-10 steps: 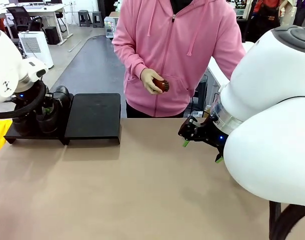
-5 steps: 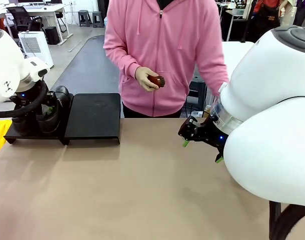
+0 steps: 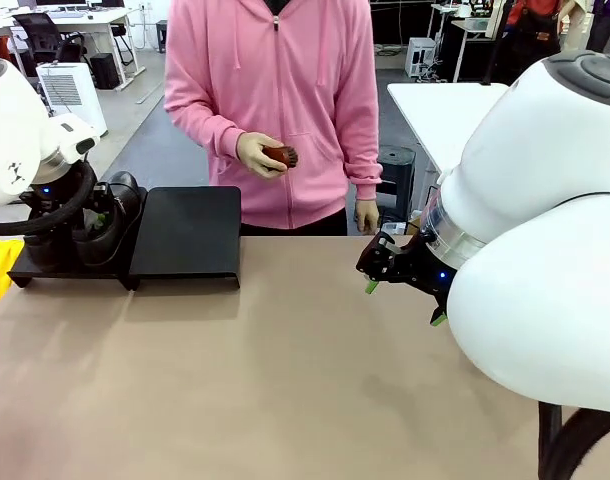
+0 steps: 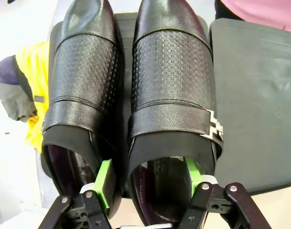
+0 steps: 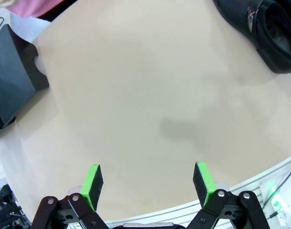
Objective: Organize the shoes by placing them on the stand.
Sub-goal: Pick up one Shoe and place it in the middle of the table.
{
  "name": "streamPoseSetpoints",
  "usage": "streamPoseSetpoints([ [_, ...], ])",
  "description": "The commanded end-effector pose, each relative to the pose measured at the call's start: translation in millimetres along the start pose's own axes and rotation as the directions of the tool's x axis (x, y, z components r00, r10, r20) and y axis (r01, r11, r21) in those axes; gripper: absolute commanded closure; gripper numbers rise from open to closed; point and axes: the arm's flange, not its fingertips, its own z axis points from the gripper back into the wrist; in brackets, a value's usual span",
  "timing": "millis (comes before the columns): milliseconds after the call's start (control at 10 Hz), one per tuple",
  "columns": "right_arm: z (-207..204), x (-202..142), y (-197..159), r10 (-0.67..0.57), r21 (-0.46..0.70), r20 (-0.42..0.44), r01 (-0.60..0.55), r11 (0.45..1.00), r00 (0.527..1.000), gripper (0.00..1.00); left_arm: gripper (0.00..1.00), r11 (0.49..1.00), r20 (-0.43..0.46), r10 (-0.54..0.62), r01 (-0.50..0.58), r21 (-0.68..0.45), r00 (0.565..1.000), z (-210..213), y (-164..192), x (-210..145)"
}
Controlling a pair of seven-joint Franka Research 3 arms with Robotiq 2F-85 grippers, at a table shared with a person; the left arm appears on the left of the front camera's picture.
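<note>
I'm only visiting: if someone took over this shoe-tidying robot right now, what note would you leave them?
Left claw: open, pads at the heel end of the buckled shoe.
Right claw: open, empty, over bare table.
Done: buckled shoe and plain shoe side by side on the stand's left panel; right panel free.
Left: a third shoe lies on the table.
The person holds a small brush.

Grey floor (image 3: 135, 120), white desk (image 3: 85, 18) (chair (image 3: 40, 38) beside).
</note>
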Motion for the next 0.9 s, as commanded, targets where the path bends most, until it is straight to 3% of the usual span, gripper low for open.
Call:
streamPoseSetpoints([
  [0, 0.6, 3.0, 2.5, 0.016, 0.014, -0.011, -0.016, 1.000, 1.000, 0.00, 0.26, 1.000, -0.002, -0.001, 0.001, -0.006, 1.000, 0.1, 3.5, -0.9],
  [200, 0.6, 3.0, 2.5, 0.016, 0.014, -0.011, -0.016, 1.000, 1.000, 0.00, 0.26, 1.000, 0.000, 0.000, 0.000, 0.000, 1.000, 0.0, 0.0, 0.0],
  [600, 0.6, 3.0, 2.5, 0.016, 0.014, -0.011, -0.016, 1.000, 1.000, 0.00, 0.26, 0.997, 0.303, -0.003, -0.021, 0.076, 0.953, 97.6, 1.0, -19.6],
  [800, 0.6, 3.0, 2.5, 0.016, 0.014, -0.011, -0.016, 1.000, 1.000, 0.00, 0.26, 0.995, 0.342, -0.100, 0.085, 0.058, 0.934, 122.8, -12.9, -39.9],
])
